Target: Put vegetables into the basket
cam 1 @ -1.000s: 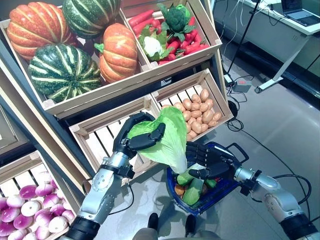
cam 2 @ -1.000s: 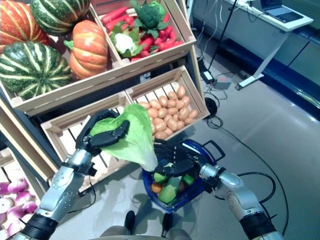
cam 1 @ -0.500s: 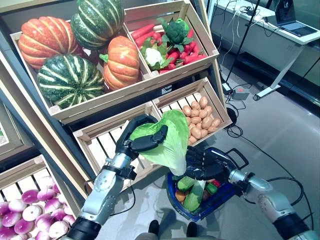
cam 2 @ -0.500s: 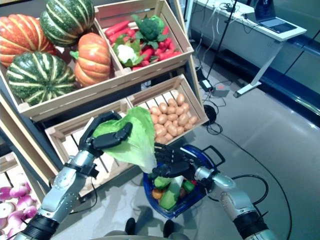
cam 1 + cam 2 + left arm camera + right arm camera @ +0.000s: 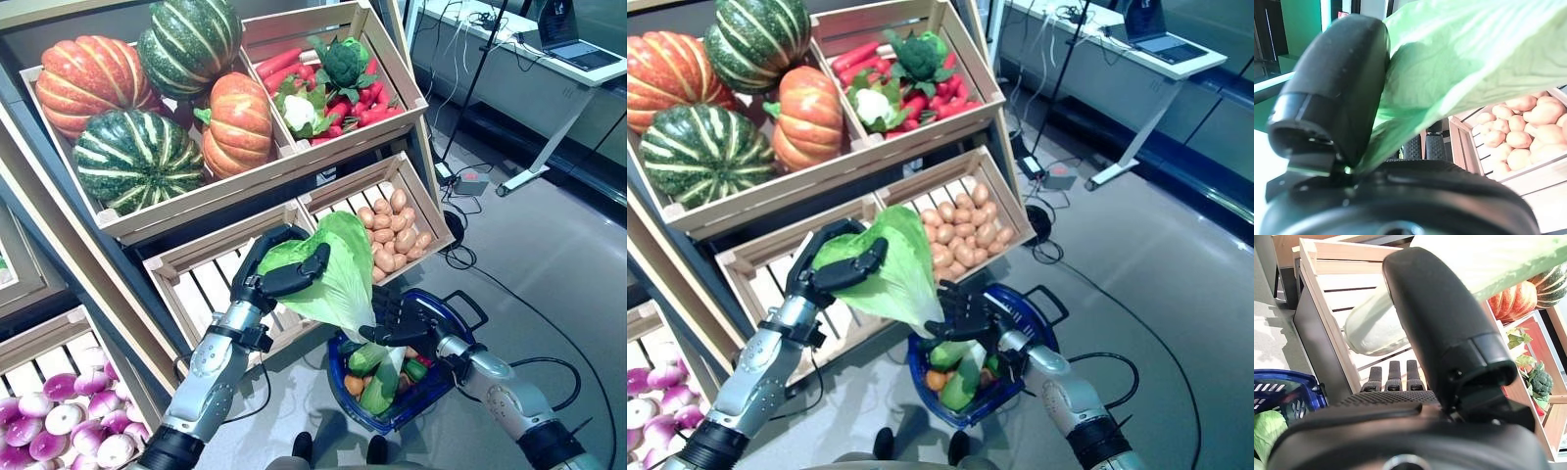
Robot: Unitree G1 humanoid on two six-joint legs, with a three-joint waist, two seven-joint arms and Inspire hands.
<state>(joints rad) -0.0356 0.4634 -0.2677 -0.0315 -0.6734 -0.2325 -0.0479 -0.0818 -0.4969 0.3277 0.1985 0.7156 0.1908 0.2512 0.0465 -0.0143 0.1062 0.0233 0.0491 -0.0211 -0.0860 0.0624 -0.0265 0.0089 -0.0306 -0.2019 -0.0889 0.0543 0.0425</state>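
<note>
My left hand is shut on a pale green leafy cabbage and holds it tilted in front of the stand, its whitish lower end over the blue basket. The left wrist view shows the thumb pressed on the leaf. The basket stands on the floor and holds green leafy vegetables and a small orange one. My right hand is open with straight fingers, just above the basket's far rim, beside the cabbage's lower end. The basket rim also shows in the right wrist view.
The wooden stand with slanted crates rises right behind both hands and the basket. Grey floor lies to the right, with black cables on it. A white desk stands at the far right.
The camera has shifted a little. My left hand still holds the cabbage over the basket. My right hand has drawn slightly closer to the cabbage's lower end.
</note>
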